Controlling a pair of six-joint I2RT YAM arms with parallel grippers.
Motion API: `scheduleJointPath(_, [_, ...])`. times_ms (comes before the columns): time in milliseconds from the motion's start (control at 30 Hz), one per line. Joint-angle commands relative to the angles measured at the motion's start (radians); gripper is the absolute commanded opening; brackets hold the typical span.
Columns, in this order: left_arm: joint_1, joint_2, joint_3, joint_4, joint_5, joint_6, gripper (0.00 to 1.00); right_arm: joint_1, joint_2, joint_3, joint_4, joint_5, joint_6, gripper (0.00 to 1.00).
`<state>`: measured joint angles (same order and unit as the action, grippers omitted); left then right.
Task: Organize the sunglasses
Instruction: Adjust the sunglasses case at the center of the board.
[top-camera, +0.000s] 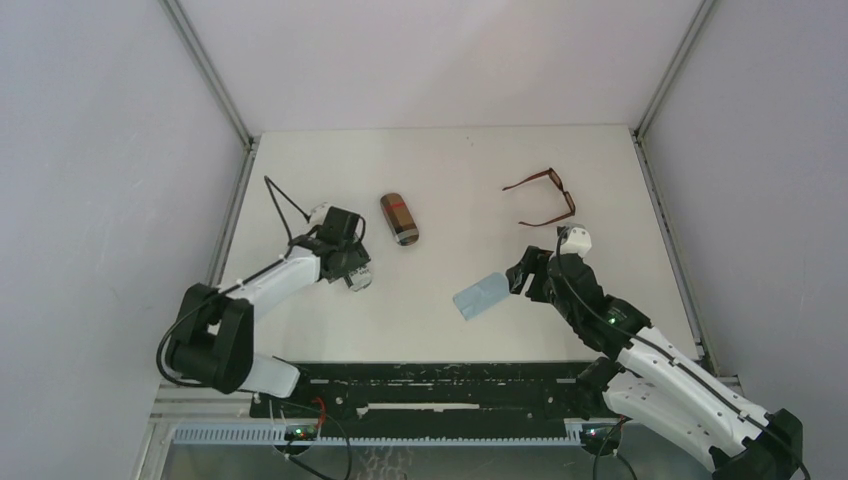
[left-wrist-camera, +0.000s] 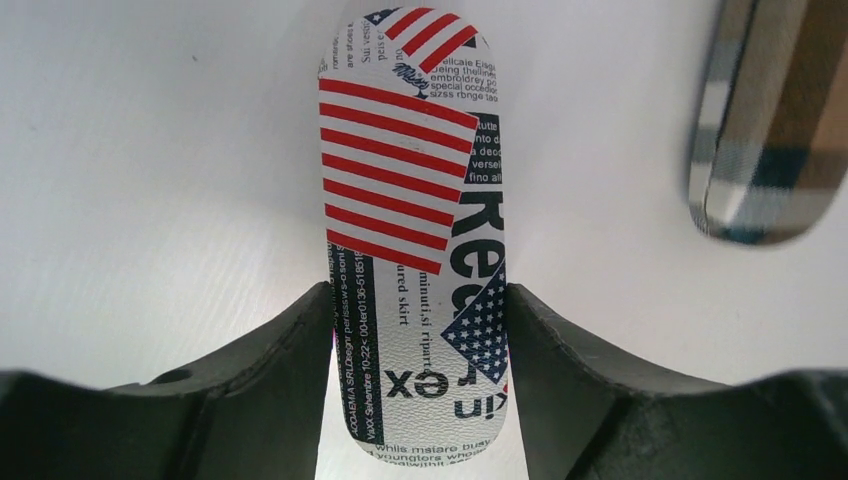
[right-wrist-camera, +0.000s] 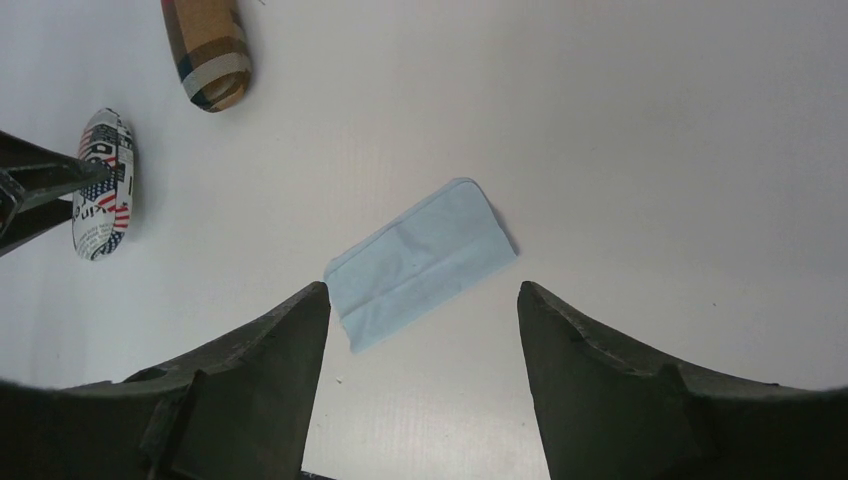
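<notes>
Left gripper (left-wrist-camera: 418, 300): fingers pressed against both long sides of the flag case (left-wrist-camera: 415, 200), pinching it near one end. This case is held just above the table (top-camera: 450, 160), left of centre. Brown case (top-camera: 399, 218) lies just beyond it, far and right, not touching.

Right gripper (right-wrist-camera: 420, 300): fingers spread, empty, hovering over the near edge of the blue cloth (right-wrist-camera: 420, 262), right of centre.

Sunglasses (top-camera: 545, 198): one reddish-brown pair in view, far right on the table, temples unfolded, well apart from both grippers.
</notes>
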<state>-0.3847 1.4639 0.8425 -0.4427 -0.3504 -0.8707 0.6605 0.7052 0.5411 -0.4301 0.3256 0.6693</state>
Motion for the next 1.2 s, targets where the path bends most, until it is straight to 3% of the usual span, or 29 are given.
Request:
scheduleJointPath(0, [-0.005, -0.144, -0.107, 0.137, 0.172, 0.17, 0.53, -0.004, -0.019, 0.005, 0.034, -0.02, -0.017, 0.69])
scheduleJointPath(233, [-0.092, -0.194, -0.144, 0.175, 0.31, 0.331, 0.52, -0.002, -0.02, 0.005, 0.044, -0.03, -0.016, 0.68])
scheduleJointPath(467, [-0.289, -0.128, -0.111, 0.224, 0.455, 0.458, 0.51, 0.002, -0.008, 0.005, 0.048, -0.035, -0.014, 0.68])
scheduleJointPath(733, [-0.44, -0.008, -0.05, 0.199, 0.412, 0.508, 0.5, 0.013, 0.003, 0.006, 0.045, -0.038, -0.016, 0.68])
scheduleJointPath(1167, [-0.477, 0.04, 0.015, 0.128, 0.31, 0.531, 0.81, 0.02, 0.013, 0.005, 0.049, -0.039, -0.019, 0.68])
